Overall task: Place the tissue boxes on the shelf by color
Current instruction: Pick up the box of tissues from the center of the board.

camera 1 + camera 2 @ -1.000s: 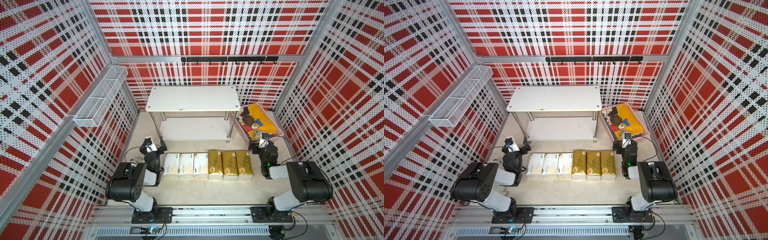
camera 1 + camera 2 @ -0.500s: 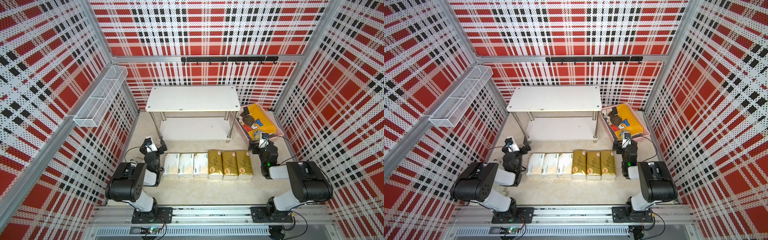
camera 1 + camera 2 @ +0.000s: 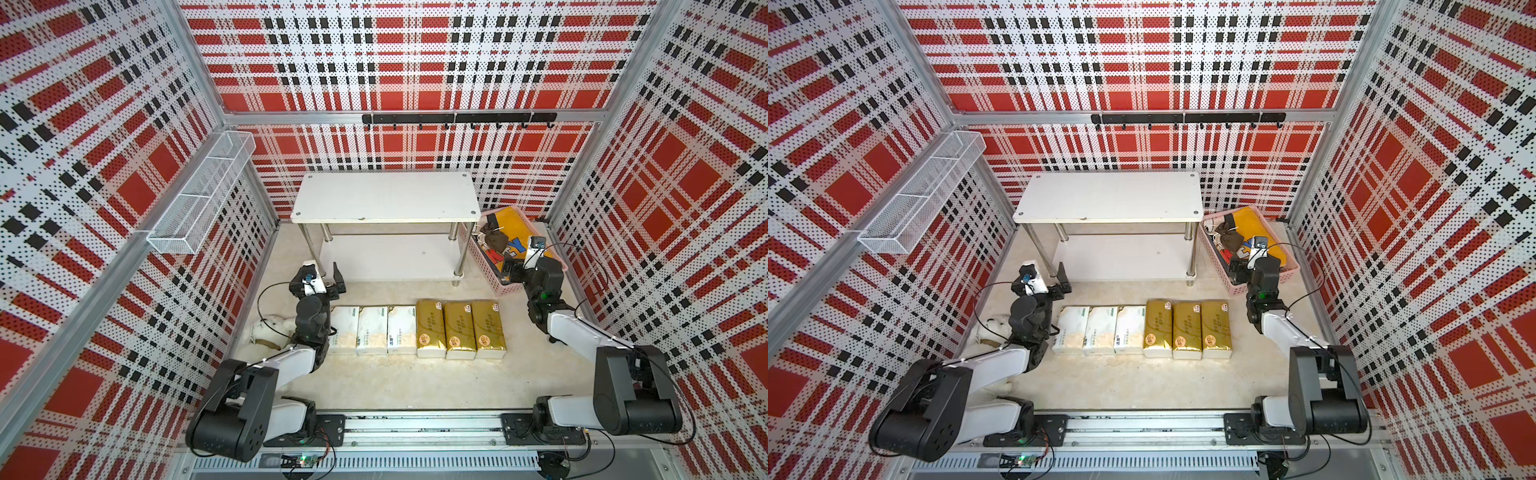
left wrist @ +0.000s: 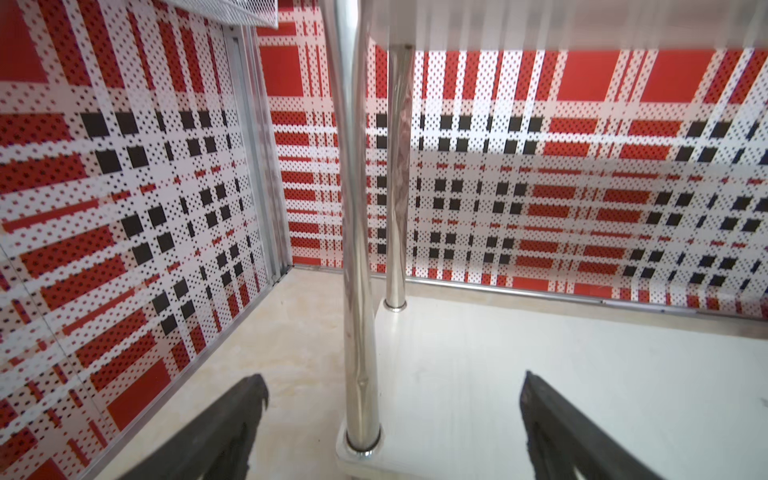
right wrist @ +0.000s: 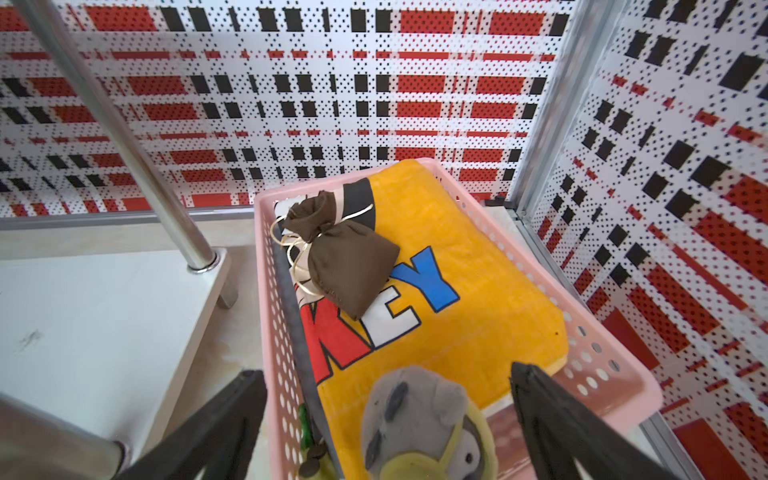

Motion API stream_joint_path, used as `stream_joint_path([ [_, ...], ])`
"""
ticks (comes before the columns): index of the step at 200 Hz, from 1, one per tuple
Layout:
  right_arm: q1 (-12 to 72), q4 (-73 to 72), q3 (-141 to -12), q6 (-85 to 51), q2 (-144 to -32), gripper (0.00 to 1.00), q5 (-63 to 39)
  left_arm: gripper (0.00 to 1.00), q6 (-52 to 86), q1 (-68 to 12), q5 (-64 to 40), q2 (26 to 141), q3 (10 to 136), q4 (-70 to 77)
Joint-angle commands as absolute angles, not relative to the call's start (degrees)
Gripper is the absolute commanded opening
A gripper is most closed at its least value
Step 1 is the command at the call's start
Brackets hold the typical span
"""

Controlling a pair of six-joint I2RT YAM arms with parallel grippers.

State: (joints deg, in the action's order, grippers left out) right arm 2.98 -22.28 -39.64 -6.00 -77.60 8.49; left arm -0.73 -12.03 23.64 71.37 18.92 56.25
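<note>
gold and white tissue boxes (image 3: pixel 430 328) are seen at lower centre, none placed on the shelf (image 3: pixel 386 195), with left hand (image 4: pixel 390 380) and right hand (image 5: pixel 382 370) released.

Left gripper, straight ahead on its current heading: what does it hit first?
Probably the shelf's front chrome leg. In the left wrist view it stands between the left gripper's open jaws, a little off centre. How near it is I cannot tell.
</note>
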Motion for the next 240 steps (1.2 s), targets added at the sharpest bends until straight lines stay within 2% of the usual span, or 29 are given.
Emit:
stream_joint_path([
  [1, 5.6, -4.4, -44.2, -10.2, -75.3, 1.00, 14.1, 0.99, 2.1, -12.7, 27.9, 66.4, 23.0, 42.0],
  [25, 7.9, 7.3, -47.8, -14.6, -72.2, 1.00, 14.4, 0.99, 6.3, -13.2, 28.3, 63.0, 28.3, 28.5],
  [67, 13.7, 23.7, -51.7, -22.1, -69.4, 1.00, 14.6, 0.99, 14.0, -13.4, 25.0, 65.4, 38.8, 3.9],
  [138, 21.1, 37.2, -48.0, -31.3, -65.7, 1.00, 10.2, 0.99, 20.1, -10.9, 19.3, 61.8, 40.9, -7.3],
  [240, 26.5, 40.5, -44.1, -36.9, -62.5, 1.00, 11.2, 0.99, 22.1, -7.6, 15.4, 63.2, 41.1, -12.5],
])
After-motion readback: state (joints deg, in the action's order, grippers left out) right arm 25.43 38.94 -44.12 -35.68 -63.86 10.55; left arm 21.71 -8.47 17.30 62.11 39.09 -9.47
